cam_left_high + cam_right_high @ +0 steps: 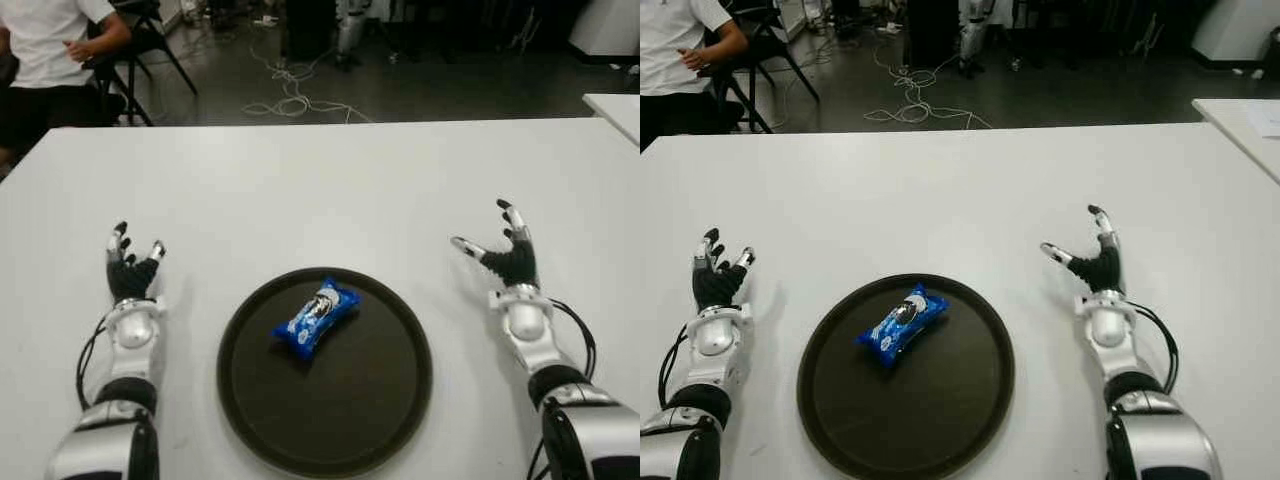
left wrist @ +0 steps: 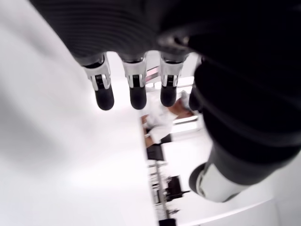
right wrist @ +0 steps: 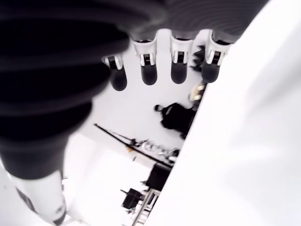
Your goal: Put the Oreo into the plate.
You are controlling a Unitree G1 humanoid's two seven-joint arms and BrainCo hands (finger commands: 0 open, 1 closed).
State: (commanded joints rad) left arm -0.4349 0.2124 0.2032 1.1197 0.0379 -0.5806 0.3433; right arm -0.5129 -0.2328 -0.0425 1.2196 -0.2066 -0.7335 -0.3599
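The blue Oreo packet [image 1: 316, 316] is seen lying inside the dark round plate [image 1: 390, 420], toward its 11 o'clock part and slanted, so the task is judged done. The plate is set on the white table [image 1: 320, 180] between the two hands. The left hand [image 1: 130, 268] is shown at the plate's 9 o'clock and the right hand [image 1: 505, 250] at its 2 o'clock, both empty with fingers spread, apparently drawn clear of the packet.
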